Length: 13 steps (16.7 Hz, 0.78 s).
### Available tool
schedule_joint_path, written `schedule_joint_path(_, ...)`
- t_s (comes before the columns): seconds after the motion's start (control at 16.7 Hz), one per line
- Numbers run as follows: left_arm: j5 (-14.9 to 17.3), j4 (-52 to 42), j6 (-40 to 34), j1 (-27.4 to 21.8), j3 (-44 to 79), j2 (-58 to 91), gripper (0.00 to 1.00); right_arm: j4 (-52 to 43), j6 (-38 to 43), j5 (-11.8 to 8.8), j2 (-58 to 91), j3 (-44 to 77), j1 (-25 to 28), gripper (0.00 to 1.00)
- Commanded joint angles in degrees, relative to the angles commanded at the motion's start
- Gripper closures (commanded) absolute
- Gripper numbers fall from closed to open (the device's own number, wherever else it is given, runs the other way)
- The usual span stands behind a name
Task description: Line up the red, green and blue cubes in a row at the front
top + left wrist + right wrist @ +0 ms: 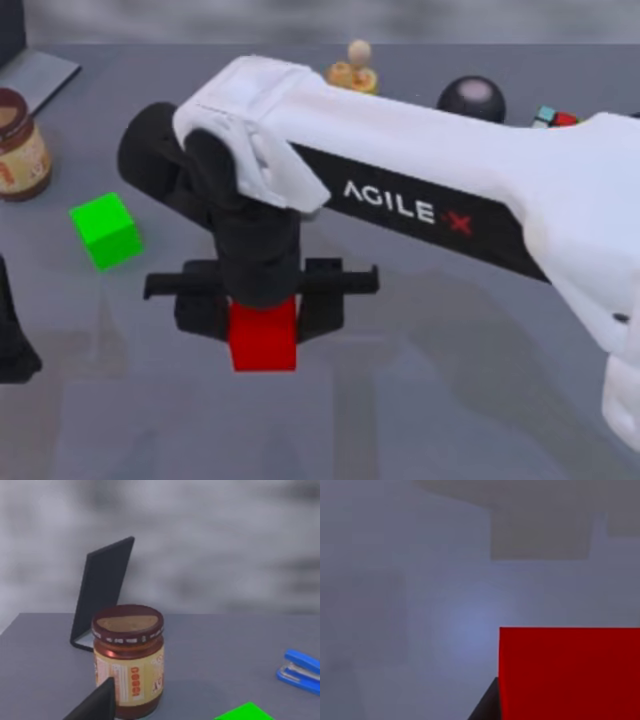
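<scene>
My right gripper [261, 318] reaches in from the right to the table's front middle and is shut on the red cube [262, 336], with a black finger on each side of it. The right wrist view shows that red cube [570, 672] close up, against one dark finger [487, 706]. The green cube [106, 230] lies on the table to the left, clear of the gripper; one corner of the green cube [245, 713] shows in the left wrist view. The blue cube is out of view. My left arm [12, 340] stays parked at the left edge.
A brown-lidded jar [20, 145] stands at the far left, behind the green cube. A dark folded panel [102, 590] is in the back left corner. A wooden figure [355, 68], a black ball [472, 98] and a puzzle cube [553, 117] line the back. A blue stapler [300, 672] lies nearby.
</scene>
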Motion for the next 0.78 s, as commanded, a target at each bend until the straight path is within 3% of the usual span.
schedule_joint_path(0.48, 0.0, 0.0, 0.0, 0.0, 0.0, 0.0, 0.0, 0.9, 1.4, 0.0, 0.0, -0.4, 1.0, 1.0)
schedule_joint_path(0.78, 0.0, 0.0, 0.0, 0.0, 0.0, 0.0, 0.0, 10.6, 1.6, 0.1, 1.7, -8.2, 1.1, 1.0)
